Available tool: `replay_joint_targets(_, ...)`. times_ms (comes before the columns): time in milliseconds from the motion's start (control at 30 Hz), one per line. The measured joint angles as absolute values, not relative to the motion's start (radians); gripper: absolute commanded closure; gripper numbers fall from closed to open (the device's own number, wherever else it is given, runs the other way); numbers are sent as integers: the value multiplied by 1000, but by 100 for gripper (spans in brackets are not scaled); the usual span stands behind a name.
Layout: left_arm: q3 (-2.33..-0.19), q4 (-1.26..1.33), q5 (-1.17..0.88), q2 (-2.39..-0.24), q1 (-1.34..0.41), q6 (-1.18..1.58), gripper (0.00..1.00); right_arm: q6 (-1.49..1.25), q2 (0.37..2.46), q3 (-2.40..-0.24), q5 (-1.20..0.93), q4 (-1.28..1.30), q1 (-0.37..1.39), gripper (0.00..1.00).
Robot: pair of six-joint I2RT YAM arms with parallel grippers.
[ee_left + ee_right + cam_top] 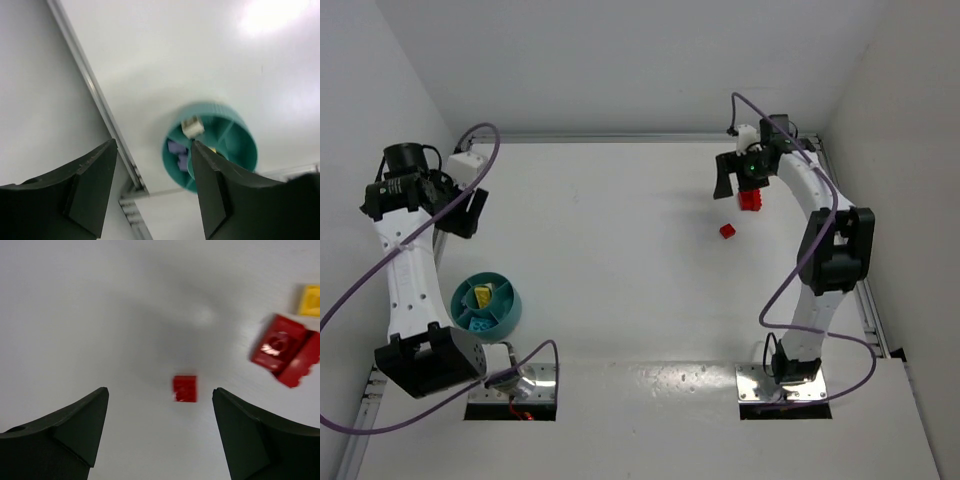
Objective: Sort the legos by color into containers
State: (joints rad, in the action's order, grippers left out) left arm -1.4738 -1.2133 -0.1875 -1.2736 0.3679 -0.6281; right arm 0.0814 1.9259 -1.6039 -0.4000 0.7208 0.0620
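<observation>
1. The right jaws were spread wide and held nothing, near the far-right corner of the surface (620,260).
2. A single red brick (185,388) lay flat on the surface, lined up between those jaws in the wrist view.
3. A red cluster (284,351) and a yellow brick (310,300) lay just beside it. Whether the cluster was joined could not be told.
4. The bowl (510,312) stood near the near-left corner, close to the left edge. It held a yellow piece (482,296) and blue pieces (480,322) in separate compartments.
5. The left jaws were also apart and empty, above the left edge.
6. Handling estimate: the brick was probably light, rigid and smooth, so liable to skid or tip under an off-centre touch.
7. Recommended hold: pinch two opposite flat side faces, centred and low. Keep clear of the cluster.
</observation>
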Motion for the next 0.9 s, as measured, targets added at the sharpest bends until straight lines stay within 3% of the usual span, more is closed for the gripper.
replay_joint_targets(33,-1501,-1193,-199,-1277,363,-609,26,86,1940,-1625,-387,715,44,16)
replay_joint_targets(67,-1522,-1167,-215,-1279,351,-584,14,91,1961,-1654,-366,712,27,16)
replay_joint_targets(233,-1554,-1089,-265,-1280,276,-466,0,113,2069,-1806,-285,690,-11,11)
replay_joint_targets(467,-1557,-1051,-277,-1310,199,-355,0,150,2283,-2018,-197,676,-24,9)
replay_joint_targets(733,-1557,-1050,-273,-1315,168,-323,0,252,2355,-2034,-187,617,-73,14)
replay_joint_targets(900,-1557,-1050,-272,-1315,162,-307,0,266,2417,-2169,-168,610,-117,7)
